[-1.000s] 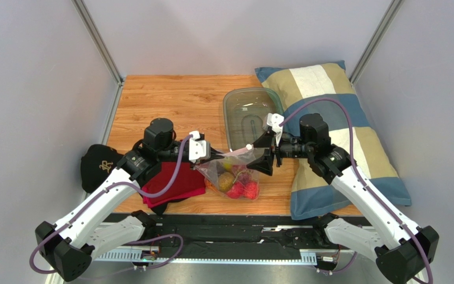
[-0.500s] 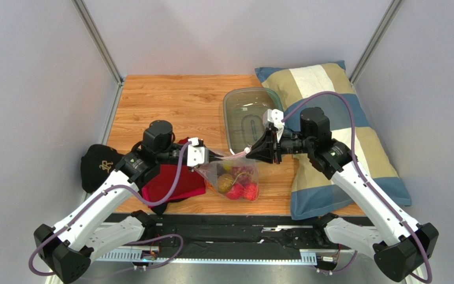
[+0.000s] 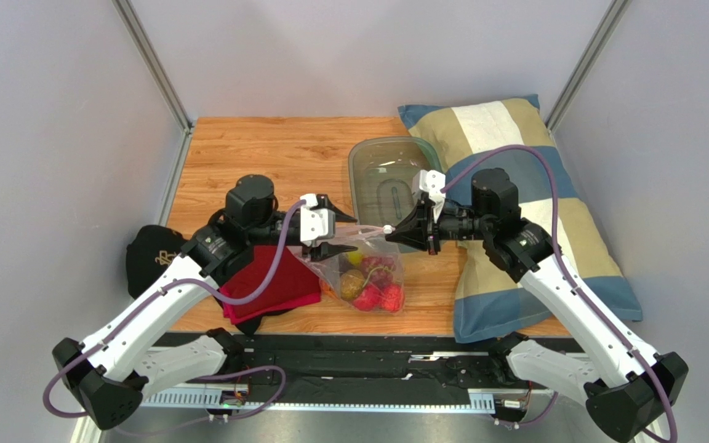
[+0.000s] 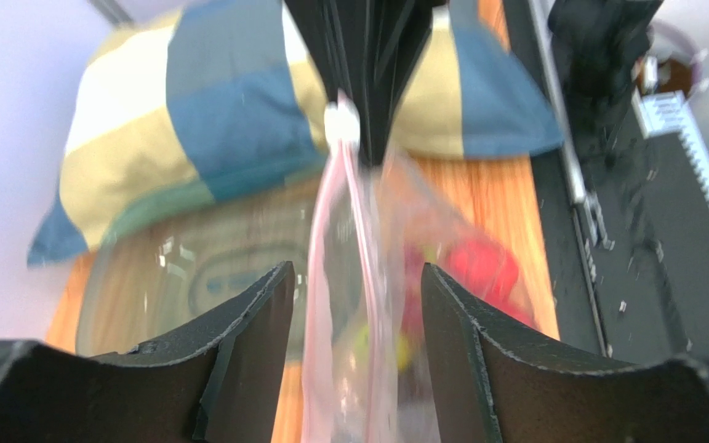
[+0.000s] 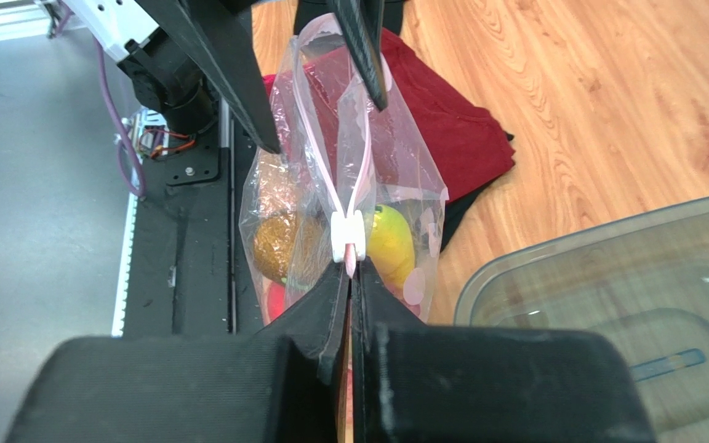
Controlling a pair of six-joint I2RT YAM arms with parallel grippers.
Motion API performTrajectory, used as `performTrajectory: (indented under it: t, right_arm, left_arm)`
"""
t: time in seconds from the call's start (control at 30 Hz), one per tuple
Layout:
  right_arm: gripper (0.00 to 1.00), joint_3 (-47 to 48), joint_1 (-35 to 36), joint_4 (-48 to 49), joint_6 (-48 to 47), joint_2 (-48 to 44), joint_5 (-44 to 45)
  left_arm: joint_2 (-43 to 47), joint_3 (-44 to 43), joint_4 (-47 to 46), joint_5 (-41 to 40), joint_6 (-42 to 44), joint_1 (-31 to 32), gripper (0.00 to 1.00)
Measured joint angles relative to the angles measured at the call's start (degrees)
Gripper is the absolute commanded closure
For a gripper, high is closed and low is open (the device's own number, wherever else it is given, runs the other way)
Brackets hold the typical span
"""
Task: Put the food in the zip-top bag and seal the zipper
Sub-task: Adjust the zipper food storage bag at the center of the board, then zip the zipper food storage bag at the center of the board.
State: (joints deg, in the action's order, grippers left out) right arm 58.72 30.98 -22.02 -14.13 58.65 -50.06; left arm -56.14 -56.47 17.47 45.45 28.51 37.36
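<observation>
Clear crinkly plastic: the zip-top bag (image 3: pixel 367 277) has its mouth edge strung between the two grippers, over the near part of the wooden table (image 3: pixel 266 157). I cannot tell whether its bottom rests on the wood.
Food: it lies inside the bag, sunk to the bottom. Red pieces (image 3: pixel 381 297) sit lowest, with a yellow piece (image 5: pixel 391 245) and a brownish-orange one (image 5: pixel 280 242) on either side of the seam.
Zipper: the two tracks of the pale-pink strip (image 5: pixel 330 157) stand slightly apart in a narrow loop. They meet at a white slider (image 5: pixel 347 242) at the right gripper's end.
Left gripper (image 3: pixel 342 234): its fingers are spread, one on each side of the pink strip. The wrist view shows a gap on both sides.
Right gripper (image 3: pixel 393 231): its fingers are pressed together, pinching the bag's edge just below the slider.
Tub (image 3: pixel 391 180): clear, rigid and rectangular, on the table just behind the bag.
Pillow (image 3: pixel 515 185): blue, yellow and white checks, at the right of the table.
Red cloth (image 3: pixel 270 286): under the left arm, beside the bag.
Black fabric (image 3: pixel 150 272): at the left edge, with a gold emblem (image 3: pixel 166 260) too small to read.
</observation>
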Motion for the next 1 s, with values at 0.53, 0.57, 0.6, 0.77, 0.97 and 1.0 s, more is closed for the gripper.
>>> performTrajectory:
  t: [0.53,0.57,0.6,0.77,0.97,1.0]
  right_arm:
    - [1.0,0.0,1.29,-0.92,-4.02,-1.92,2.25]
    - [1.0,0.0,1.36,-0.92,-4.15,-2.12,2.36]
    - [1.0,0.0,1.42,-0.96,-4.26,-2.45,2.51]
    - [1.0,-0.63,1.99,-1.01,-5.01,-3.96,2.89]
    - [1.0,-1.46,2.62,-0.92,-5.73,-4.55,4.0]
    - [1.0,-1.64,2.64,-0.87,-5.77,-4.57,4.17]
  left_arm:
    - [-13.14,-14.23,2.34,-6.43,-2.89,11.17,0.43]
    - [-13.51,-14.23,2.45,-6.88,-2.95,11.32,0.43]
    - [-13.86,-14.23,2.49,-7.26,-3.15,11.41,0.44]
    - [-14.58,-14.23,2.56,-8.66,-4.37,11.41,0.48]
    - [-14.58,-14.38,2.58,-7.69,-5.92,11.43,0.49]
    - [-14.6,-14.53,2.56,-7.45,-6.29,11.43,0.48]
